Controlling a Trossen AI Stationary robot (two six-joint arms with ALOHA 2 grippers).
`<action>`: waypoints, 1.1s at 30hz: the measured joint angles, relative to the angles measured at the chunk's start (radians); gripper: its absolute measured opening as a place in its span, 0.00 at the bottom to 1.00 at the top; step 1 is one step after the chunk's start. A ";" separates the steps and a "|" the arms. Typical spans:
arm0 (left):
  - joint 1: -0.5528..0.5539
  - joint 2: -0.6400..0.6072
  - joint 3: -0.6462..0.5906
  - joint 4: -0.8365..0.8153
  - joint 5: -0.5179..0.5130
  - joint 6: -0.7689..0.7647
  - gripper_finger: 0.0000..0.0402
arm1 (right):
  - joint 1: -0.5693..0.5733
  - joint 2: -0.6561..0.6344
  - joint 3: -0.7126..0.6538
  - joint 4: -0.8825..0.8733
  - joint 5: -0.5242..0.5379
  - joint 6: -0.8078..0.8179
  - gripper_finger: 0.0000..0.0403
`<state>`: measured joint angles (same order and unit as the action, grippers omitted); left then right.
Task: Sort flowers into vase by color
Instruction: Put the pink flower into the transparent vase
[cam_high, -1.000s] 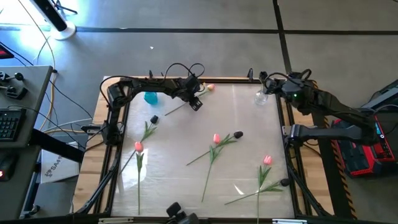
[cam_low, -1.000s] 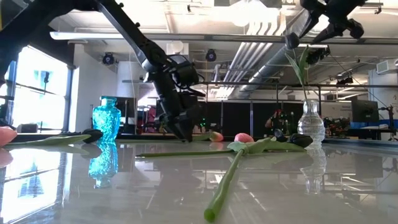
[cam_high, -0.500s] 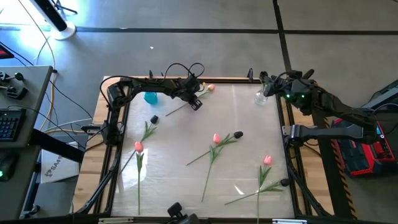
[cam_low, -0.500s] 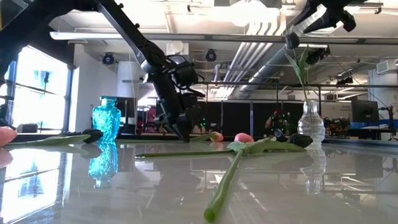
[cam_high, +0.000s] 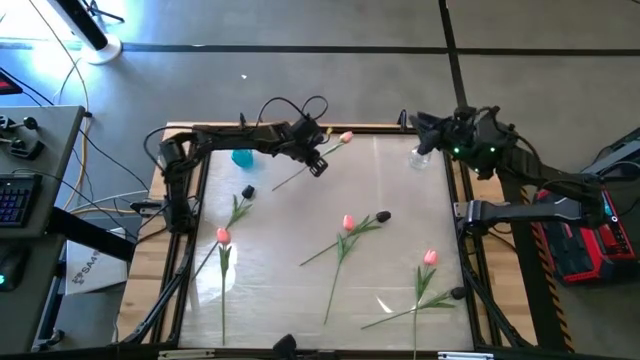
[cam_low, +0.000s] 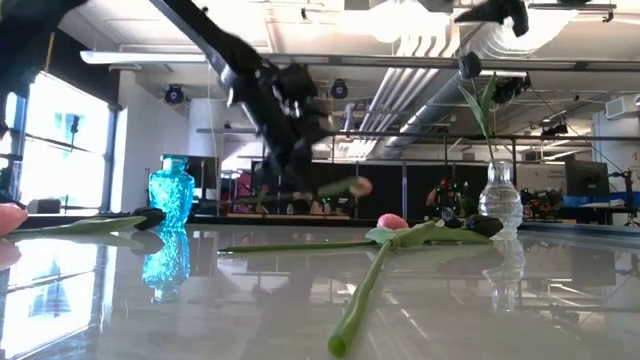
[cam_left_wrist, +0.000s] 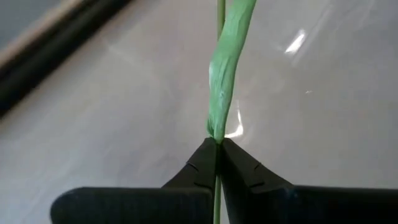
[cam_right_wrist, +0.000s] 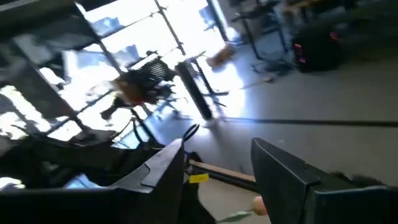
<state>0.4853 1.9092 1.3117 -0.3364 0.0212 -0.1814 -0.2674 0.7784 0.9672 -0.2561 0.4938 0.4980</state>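
Lifted since a second ago, the pink tulip (cam_high: 345, 137) hangs above the desk (cam_high: 400, 240) near its far edge, its stem pinched in the left tool (cam_high: 318, 160). Right tool (cam_right_wrist: 217, 180), spread, hovers by the clear vase (cam_high: 420, 156).

A glossy pale table (cam_high: 300, 220) with a wooden rim is being used as the support. A blue vase (cam_high: 242, 156) is standing at its far left corner. Well apart from that vase, a clear vase (cam_high: 420, 156) is standing. Near the blue vase, a dark tulip (cam_high: 240, 204) is lying; farther off, pink tulips (cam_high: 347, 232) are being left scattered.
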 joint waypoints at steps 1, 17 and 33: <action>-0.011 -0.024 0.000 -0.004 0.000 0.000 0.00 | 0.008 0.001 0.000 0.024 -0.013 -0.008 0.43; -0.200 -0.409 0.003 0.284 0.075 0.003 0.00 | 0.225 0.200 0.000 0.266 -0.178 0.001 0.43; -0.358 -0.437 0.003 0.430 0.074 0.053 0.00 | 0.282 0.358 0.000 0.523 -0.222 -0.037 0.43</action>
<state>0.1276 1.4723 1.3144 0.0935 0.0956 -0.1287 0.0151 1.1369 0.9672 0.2672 0.2716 0.4609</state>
